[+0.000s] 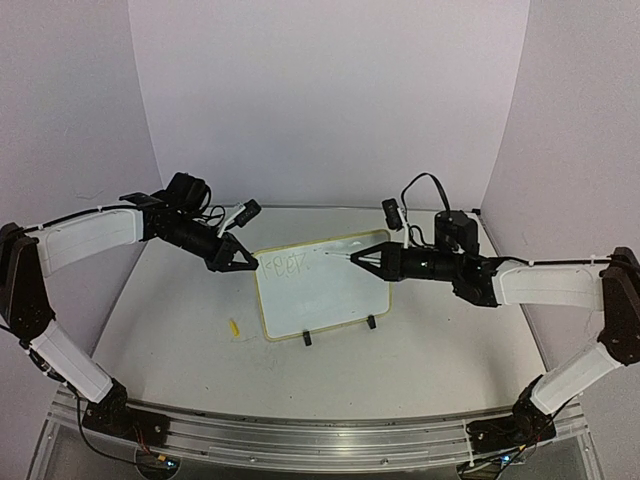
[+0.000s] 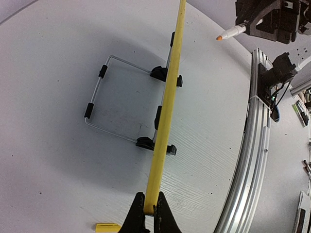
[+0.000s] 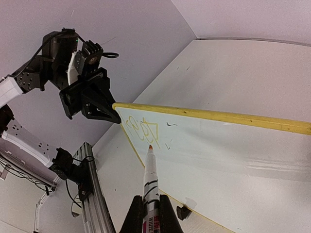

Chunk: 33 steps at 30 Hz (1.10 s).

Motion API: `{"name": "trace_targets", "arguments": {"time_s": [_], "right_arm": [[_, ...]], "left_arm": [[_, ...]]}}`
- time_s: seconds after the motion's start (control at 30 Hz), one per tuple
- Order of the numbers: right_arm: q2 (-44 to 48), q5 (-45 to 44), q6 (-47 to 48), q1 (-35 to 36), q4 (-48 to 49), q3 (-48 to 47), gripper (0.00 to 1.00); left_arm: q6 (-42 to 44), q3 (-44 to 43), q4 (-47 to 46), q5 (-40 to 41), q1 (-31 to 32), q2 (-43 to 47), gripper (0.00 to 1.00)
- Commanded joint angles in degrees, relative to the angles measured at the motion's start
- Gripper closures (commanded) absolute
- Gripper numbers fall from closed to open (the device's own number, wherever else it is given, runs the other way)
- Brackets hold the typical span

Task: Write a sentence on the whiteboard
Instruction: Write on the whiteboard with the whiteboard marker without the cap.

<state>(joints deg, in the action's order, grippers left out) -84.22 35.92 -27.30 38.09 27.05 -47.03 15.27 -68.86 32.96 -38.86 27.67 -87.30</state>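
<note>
A small yellow piece lies flat on the white table, left of centre. An aluminium rail runs along the table's near edge, and pale walls enclose the back and both sides.

Pale lilac walls around a white table, aluminium rail along its near edge

Soft, even, faintly violet light throughout. In the left wrist view a diffuse shadow pools on the counter around the whiteboard; fisheye distortion curves the rail at three o'clock.
</note>
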Motion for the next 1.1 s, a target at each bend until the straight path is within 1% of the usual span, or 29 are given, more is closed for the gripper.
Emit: {"name": "trace_targets", "arguments": {"time_s": [0.0, 0.17, 0.47, 0.7, 1.07], "right_arm": [[-1.77, 5.79, 1.19, -1.76, 0.44, -2.49, 1.00], [-4.47, 5.52, 1.57, -2.00, 0.28, -4.93, 1.00], [-7.52, 4.07, 2.27, -1.96, -1.28, -6.37, 1.00], [-8.78, 3.10, 3.15, -1.96, -2.90, -7.07, 1.00], [-8.86, -0.94, 2.87, -1.96, -3.02, -7.82, 1.00]], "left_arm": [[2.02, 0.20, -0.35, 2.96, 0.11, 1.83, 1.00], [2.11, 0.22, -0.26, 3.15, 0.11, 1.48, 1.00], [2.15, 0.06, -0.19, 3.25, 0.10, 1.12, 1.00], [2.31, -0.01, -0.15, 3.27, 0.11, 0.80, 1.00], [2.38, -0.14, -0.09, 3.27, 0.14, 0.49, 1.00]]}}
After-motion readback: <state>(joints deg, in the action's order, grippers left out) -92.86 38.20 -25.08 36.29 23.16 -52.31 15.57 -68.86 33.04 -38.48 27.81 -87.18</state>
